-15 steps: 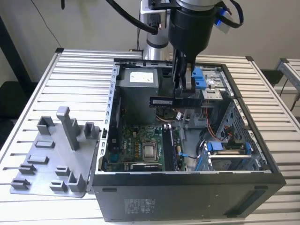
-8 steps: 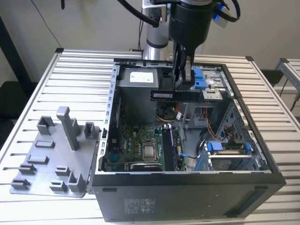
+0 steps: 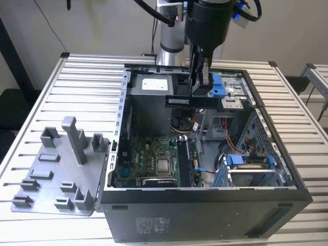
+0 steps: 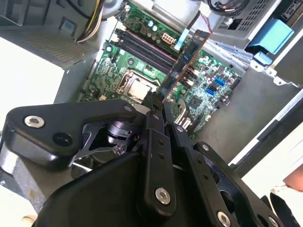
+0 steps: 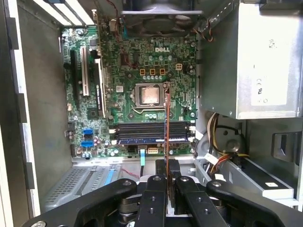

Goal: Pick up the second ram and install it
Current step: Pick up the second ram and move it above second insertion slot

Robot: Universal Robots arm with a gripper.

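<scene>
Gripping the second ram point(image 4: 183, 61) by its two flat faces, the gripper point(image 4: 159, 103) is clenched on the stick somewhere about the middle of its length. That looks to me like the sensible hold. A memory stick is light and stiff but thin, with small chips along its faces, so I'd judge it wants pressure on the bare board near the long upper edge. A crooked squeeze could let it pivot, and a twist could flex it. The stick hangs level in the air over the open computer case point(image 3: 205, 197), well clear of everything beneath. In the first wrist view it shows edge-on as one thin line. It seems to lie across the memory slots point(image 5: 151, 132) rather than along them. Below it, the motherboard point(image 5: 118, 61) has the processor point(image 5: 150, 94) bare at its middle. The silver power supply point(image 5: 270, 61) sits against one wall of the case. The pads themselves are hidden behind the black finger links, so I can't tell how much board they cover. I can't make out the contact edge and its notch either. Nor can I tell whether the slot latches stand open, or whether one slot already holds a stick. Farther off, at the exterior view's left, the grey plastic fixture point(image 3: 61, 174) with its upright posts rests on the slatted table point(image 3: 87, 82), just beside the case.
</scene>
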